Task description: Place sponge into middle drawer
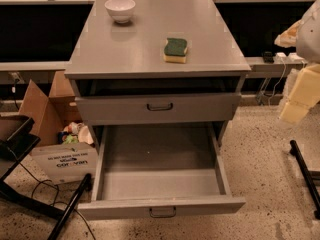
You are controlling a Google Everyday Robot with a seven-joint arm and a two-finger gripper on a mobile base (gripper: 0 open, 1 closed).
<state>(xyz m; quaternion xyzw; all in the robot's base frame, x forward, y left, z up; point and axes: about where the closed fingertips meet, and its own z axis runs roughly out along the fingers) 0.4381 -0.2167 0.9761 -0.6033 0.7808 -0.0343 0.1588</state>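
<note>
**A:** Camera view: where is the sponge (175, 50)?

**B:** On the worktop (145, 39), green side up, near the front edge and toward the front right corner. The middle drawer (160, 184) is pulled out below that edge, showing its grey floor.

**A:** And the gripper (297, 101)?

**B:** It hangs beyond the worktop's right edge, higher than the surface and well apart from the sponge. It is spread wide.

**A:** So the grasp is the step in hand. How should it be done well?

**B:** I'd move in over the right edge first, come down on the sponge from above and pinch its 2 long sides. The foam will give, so squeeze gently. Then carry it out past the front edge before lowering it.

**A:** Is anything in the way?

**B:** The upper drawer (160, 106) is partly open, so both it and the front edge need clearing. The white bowl (120, 9) stands near the back edge, toward the back left corner, far from the path. A cardboard box (55, 134) sits left of the cabinet, and a black bar (305, 169) lies on the floor to the right.
</note>
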